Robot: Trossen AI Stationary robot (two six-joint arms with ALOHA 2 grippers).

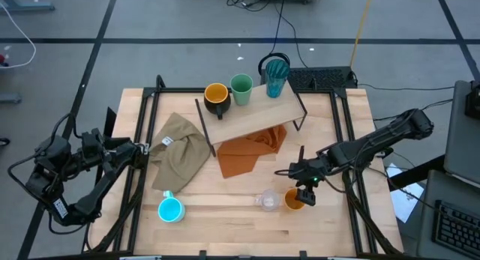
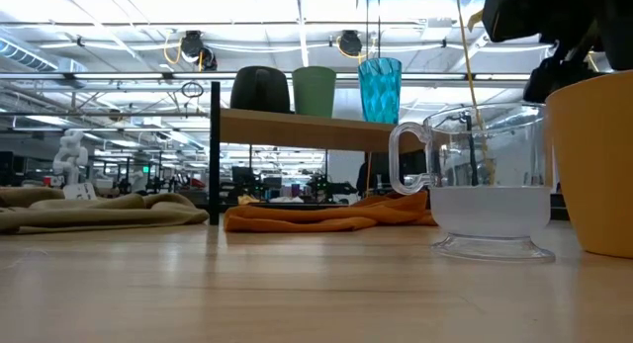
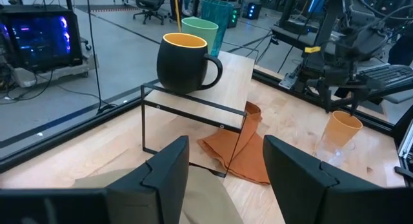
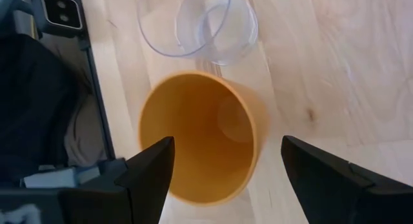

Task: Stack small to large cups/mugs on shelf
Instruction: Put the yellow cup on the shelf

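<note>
The orange cup (image 4: 200, 137) stands upright on the wooden tabletop (image 1: 225, 215), on the front side of the shelf (image 1: 251, 114) and well apart from it, toward the right arm's side. The right gripper (image 1: 305, 194) hangs directly above the orange cup with its jaws spread wide, one finger to each side of the rim and neither touching it; nothing is held. Just beside the orange cup, possibly touching it, stands the clear glass cup (image 1: 268, 201) with its small handle.

On the shelf itself three vessels already stand in a row: the black mug (image 1: 216, 99) with its yellow-orange inside, the green cup (image 1: 241, 88) next to it, and the teal ribbed tumbler (image 1: 276, 76) at the far end. Under and in front of the shelf lies a crumpled orange cloth (image 1: 251, 151), and beside that a khaki cloth (image 1: 178, 151). The blue mug (image 1: 171, 209) sits on the tabletop farther along from the clear glass cup, on the left arm's side.

The left gripper (image 3: 226, 169) waits off the shelf's left end, jaws apart and empty.

The main risk, as I judge it, is the crowding: a descending finger could clip the clear glass cup and knock it over. The orange cup also tapers, so a grip low on its wall might slip upward, and carrying it in could bump the row already on the shelf.
</note>
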